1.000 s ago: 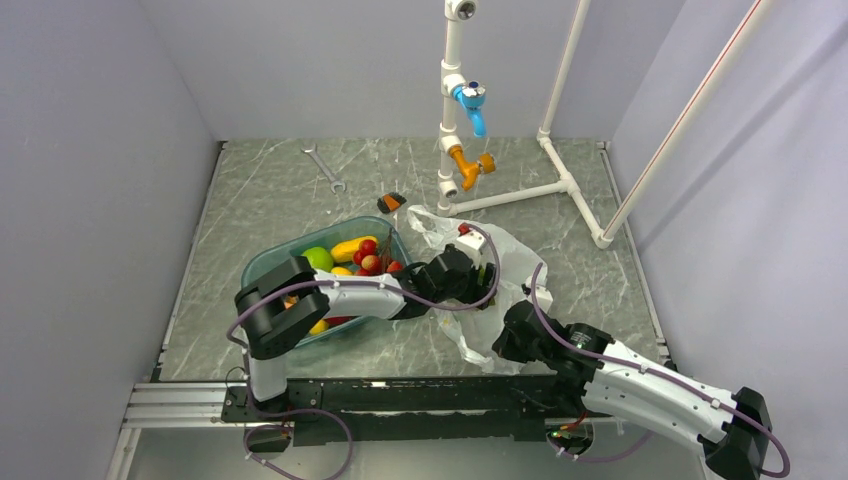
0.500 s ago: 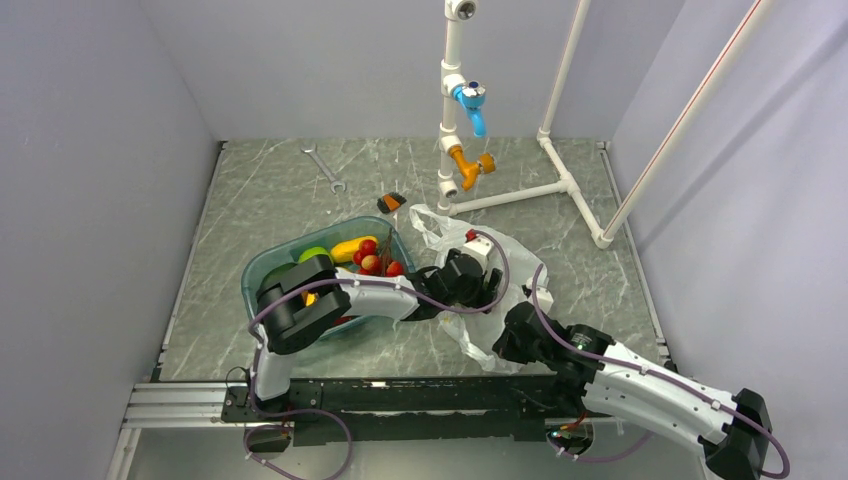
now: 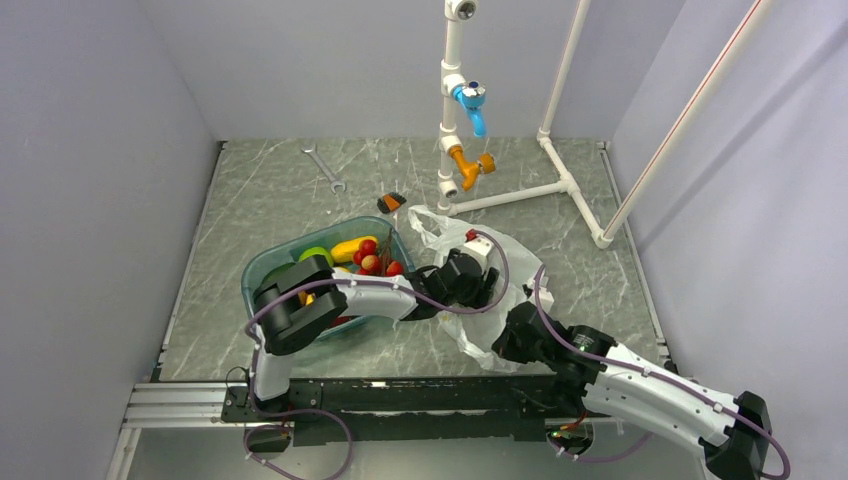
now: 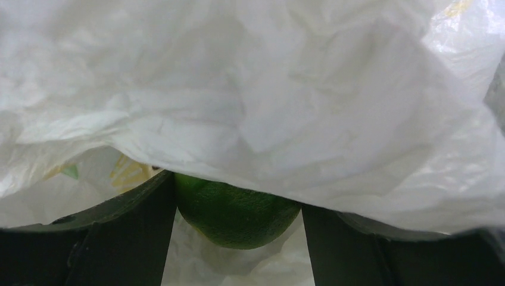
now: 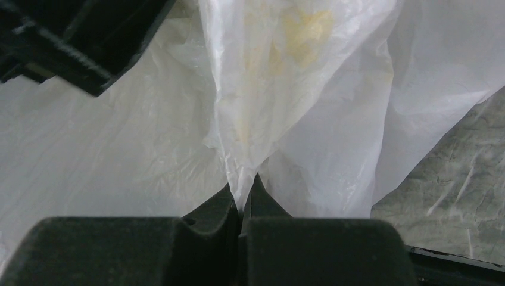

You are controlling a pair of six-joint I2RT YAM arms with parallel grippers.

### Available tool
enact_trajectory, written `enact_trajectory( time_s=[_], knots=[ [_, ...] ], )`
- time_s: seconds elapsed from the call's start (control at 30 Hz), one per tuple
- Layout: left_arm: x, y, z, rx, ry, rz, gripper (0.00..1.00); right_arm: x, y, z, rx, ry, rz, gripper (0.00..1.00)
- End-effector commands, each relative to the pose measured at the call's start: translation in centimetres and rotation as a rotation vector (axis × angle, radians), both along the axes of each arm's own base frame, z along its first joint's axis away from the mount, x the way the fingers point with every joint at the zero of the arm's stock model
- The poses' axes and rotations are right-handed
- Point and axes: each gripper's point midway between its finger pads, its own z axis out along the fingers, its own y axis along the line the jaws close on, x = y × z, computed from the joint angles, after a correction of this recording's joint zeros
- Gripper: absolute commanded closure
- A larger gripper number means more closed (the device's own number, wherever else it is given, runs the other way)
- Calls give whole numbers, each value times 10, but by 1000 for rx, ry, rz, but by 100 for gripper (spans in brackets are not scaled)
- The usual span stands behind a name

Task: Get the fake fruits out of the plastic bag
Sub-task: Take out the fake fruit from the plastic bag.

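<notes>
Soft, even overhead light, faint shadows — wrist views slightly soft, the plastic bag glowing near-white.

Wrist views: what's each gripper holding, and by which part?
Right gripper: the plastic bag, by a gathered fold. Left gripper: a green fruit, by its sides.

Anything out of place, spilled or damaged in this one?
Nothing looks spilled or damaged. The plastic bag is crumpled, with the right gripper pinching a fold of it and the left gripper gripping a green fruit under the plastic. The stray items are a wrench lying far back on the left and a small orange-and-black object near the back middle.
</notes>
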Motion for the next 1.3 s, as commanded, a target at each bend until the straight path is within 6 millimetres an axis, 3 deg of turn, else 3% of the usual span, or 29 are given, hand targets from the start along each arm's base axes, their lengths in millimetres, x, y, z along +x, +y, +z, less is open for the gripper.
enact_trajectory(
  time_s=[0.0, 0.37, 0.53, 0.63, 0.77, 0.97, 1.13, 1.17, 1.27],
  knots=[
    [-10, 3, 49, -70, -32, -45, 54, 5, 5, 2, 28, -29, -7, 100],
    [-45, 20, 120, -208, -12, -157, 63, 6, 6, 5, 23, -47, 18, 100],
    [-54, 38, 134, -159, -12, -180, 66, 13, 2, 12, 24, -87, -7, 100],
    [-59, 52, 122, -115, 14, -174, 68, 14, 0, 16, 31, -97, -24, 100],
    [-62, 55, 97, -97, 88, -162, 68, 15, -4, 21, 40, -118, -45, 100],
    [-63, 27, 61, -101, 183, -191, 73, 12, 1, 27, 60, -117, 1, 100],
    [-63, 23, 35, -61, 224, -187, 76, 18, 4, 49, 117, -180, -13, 100],
    [-66, 24, 33, -65, 230, -192, 76, 18, 5, 52, 129, -188, -7, 97],
    [-72, 32, 33, -94, 218, -207, 73, 17, 4, 57, 131, -216, 26, 64]
  ],
)
